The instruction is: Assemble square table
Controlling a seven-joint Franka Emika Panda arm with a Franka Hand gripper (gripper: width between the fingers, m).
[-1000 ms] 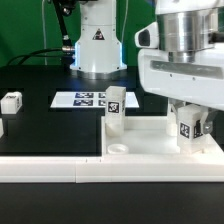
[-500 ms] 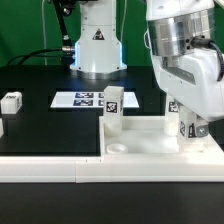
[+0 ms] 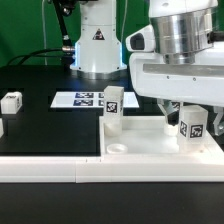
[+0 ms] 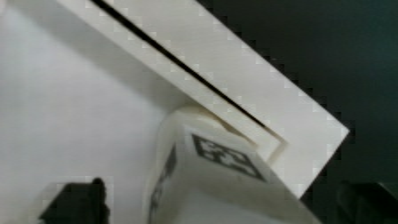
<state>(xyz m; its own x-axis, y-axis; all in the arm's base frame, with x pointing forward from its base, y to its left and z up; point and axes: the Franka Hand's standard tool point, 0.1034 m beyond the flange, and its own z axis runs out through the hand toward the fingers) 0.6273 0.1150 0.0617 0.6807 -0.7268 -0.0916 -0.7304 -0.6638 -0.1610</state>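
since the gripper (image 4: 222,203) sits apart around the leg (image 3: 191,126) on the table top (image 3: 145,137), any sideways drift going up could knock it crooked imo.

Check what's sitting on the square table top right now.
On the table top stand three upright parts: a leg block toward the exterior view's left, a second leg block below the end effector and a third at the back behind the gripper's finger. The end effector partly hides the corner behind.

On the black table (image 3: 50,125) lies the marker board (image 3: 85,99); white rail (image 3: 50,170) nearest camera.
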